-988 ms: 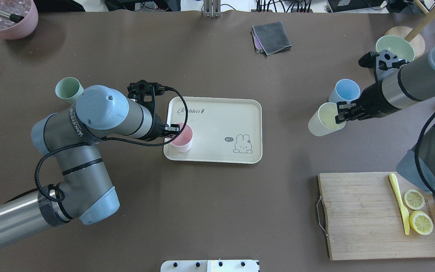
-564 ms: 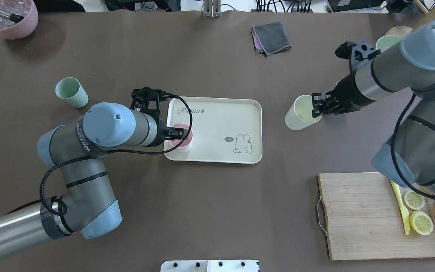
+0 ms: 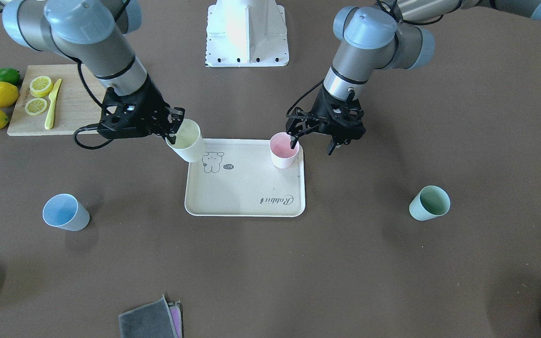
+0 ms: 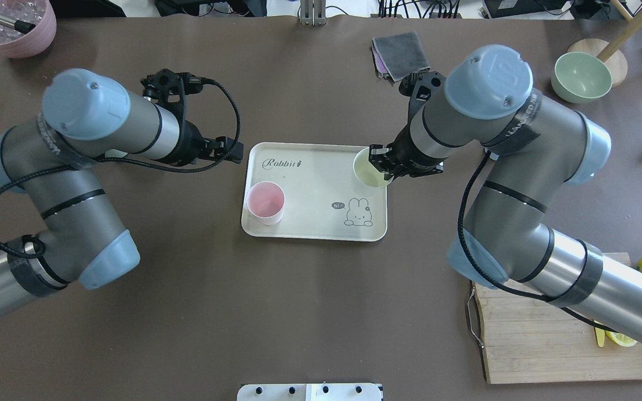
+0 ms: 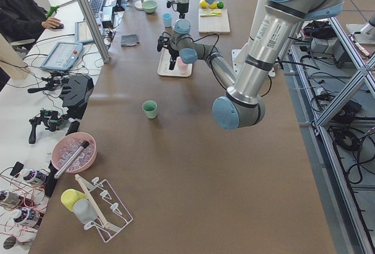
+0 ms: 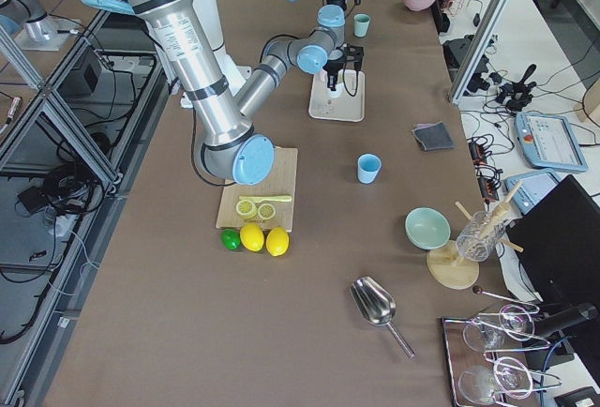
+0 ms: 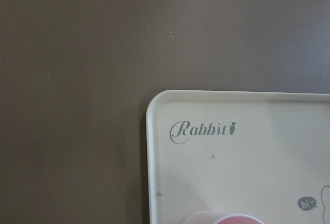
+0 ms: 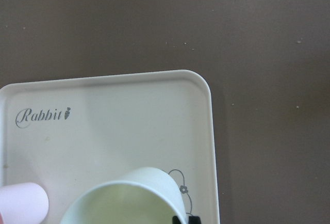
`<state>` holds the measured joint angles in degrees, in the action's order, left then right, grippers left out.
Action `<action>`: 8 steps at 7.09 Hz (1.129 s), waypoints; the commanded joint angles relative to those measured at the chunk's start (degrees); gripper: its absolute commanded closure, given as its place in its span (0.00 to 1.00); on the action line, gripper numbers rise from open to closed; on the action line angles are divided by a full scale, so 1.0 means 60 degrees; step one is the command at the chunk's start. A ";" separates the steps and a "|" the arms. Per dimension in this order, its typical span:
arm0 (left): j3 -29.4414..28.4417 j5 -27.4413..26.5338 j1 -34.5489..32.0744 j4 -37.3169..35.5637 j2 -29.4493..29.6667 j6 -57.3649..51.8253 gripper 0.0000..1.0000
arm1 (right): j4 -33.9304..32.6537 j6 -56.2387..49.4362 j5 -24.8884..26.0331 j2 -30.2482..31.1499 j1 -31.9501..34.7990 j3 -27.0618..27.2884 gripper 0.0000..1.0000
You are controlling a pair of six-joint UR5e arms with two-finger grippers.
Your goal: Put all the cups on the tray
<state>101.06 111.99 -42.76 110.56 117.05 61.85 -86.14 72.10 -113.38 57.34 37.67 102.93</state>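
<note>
Front view: the right claw (image 3: 175,130) is clamped on the yellow cup (image 3: 187,141). The cup is tilted over the tray (image 3: 244,204) corner by the bear drawing (image 3: 212,162), and I can't tell if it touches down. The pink cup (image 3: 283,151) stands upright on the tray's other robot-side corner. The left claw (image 3: 312,143) is spread wide next to it, gripping nothing. The blue cup (image 3: 65,212) and green cup (image 3: 429,203) sit on the table (image 3: 270,272), well off either side of the tray.

Overhead: the yellow cup is at the tray's right edge in the right claw. The pink cup is alone at the near-left corner, and the left claw is off the tray's left edge.

Side views: the green and blue cups are upright, apart from the tray.

Left wrist: the Rabbit script (image 7: 198,129) is in view, with the pink rim at the bottom edge.

Right wrist: the yellow cup's mouth is at the bottom, over the tray, and the pink cup is bottom-left.
</note>
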 commanded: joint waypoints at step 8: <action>-0.3923 0.2561 -0.3830 0.1289 -0.0554 -0.5723 0.03 | 0.0456 0.0039 0.0645 -0.0386 -0.0873 -0.1481 0.97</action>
<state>79.09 127.42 -65.68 116.67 113.87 27.64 -83.43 72.55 -109.51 54.86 32.49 94.10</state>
